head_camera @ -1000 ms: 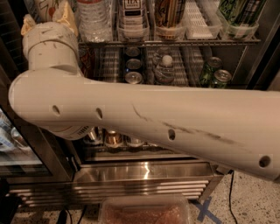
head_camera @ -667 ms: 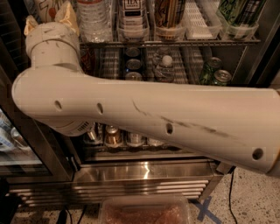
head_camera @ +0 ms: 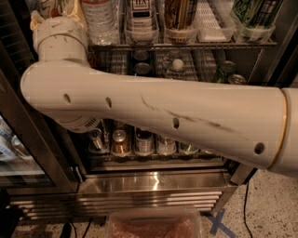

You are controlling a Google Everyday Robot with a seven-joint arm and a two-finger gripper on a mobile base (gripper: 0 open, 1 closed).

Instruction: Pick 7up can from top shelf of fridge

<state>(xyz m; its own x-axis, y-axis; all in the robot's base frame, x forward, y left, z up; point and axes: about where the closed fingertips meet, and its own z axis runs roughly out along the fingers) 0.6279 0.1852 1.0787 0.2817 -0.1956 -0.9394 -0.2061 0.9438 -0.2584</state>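
Most of the view is taken up by the robot's pale arm (head_camera: 163,111), which is slung across the front of the fridge (head_camera: 153,183) from the right and bent upward at the elbow joint (head_camera: 58,39) on the left. That bend looks meant for getting the wrist up to the top shelf (head_camera: 186,46), the wire rack where a water bottle (head_camera: 100,18) and an empty clear tray (head_camera: 212,21) are lined up in lanes.

The gripper's fingers show at the top left. They're just inside the top edge, above the elbow, and partly open.

The 7up can can't be picked out for sure either. A pale thing with a reddish mark (head_camera: 52,6) is glimpsed far left on that shelf, right behind the elbow, and that may well be it. The reach seems to be underway, with no grasp confirmed. The lower cans (head_camera: 120,142) are tucked under the arm, well out of its way.
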